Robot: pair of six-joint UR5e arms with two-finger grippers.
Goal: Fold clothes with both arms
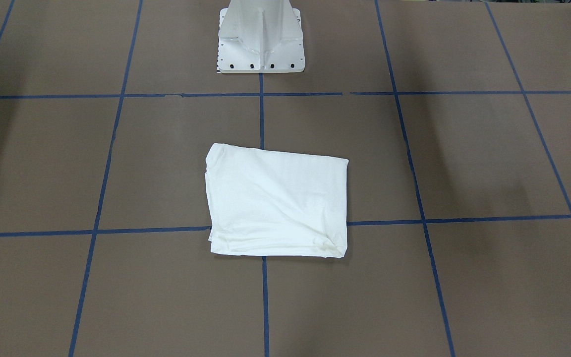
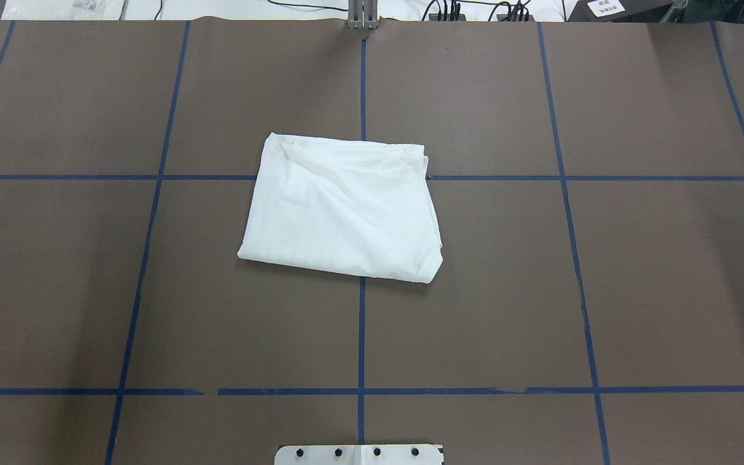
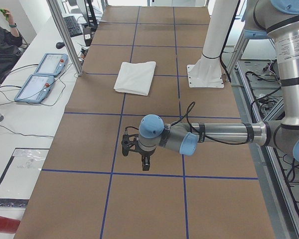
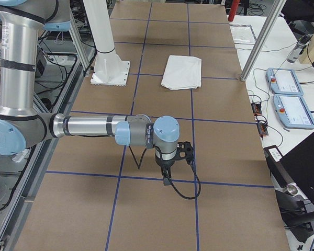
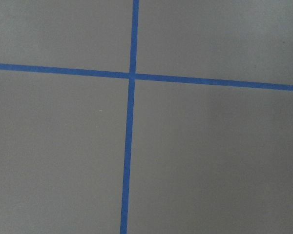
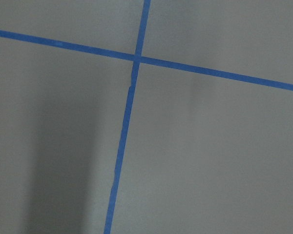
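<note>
A brown table [image 2: 55,290], marked into squares by blue tape lines [image 2: 361,336], is seen with the white pedestal base [image 1: 260,54] at its robot-side edge. The left arm [image 3: 224,133] is stretched level above the table, well off to the base's left. The right arm [image 4: 89,126] is held the same way, well off to the base's right. The white shirt [image 2: 343,206] is laid flat in front of the base, apart from it. It is folded into a rough rectangle across the tape line that runs out from the base, and neither arm touches it. The left gripper [image 3: 139,154] and right gripper [image 4: 170,162] are pointed down over bare table. The left one's fingers are spread wide open; whether the right one's are spread or closed cannot be told.
</note>
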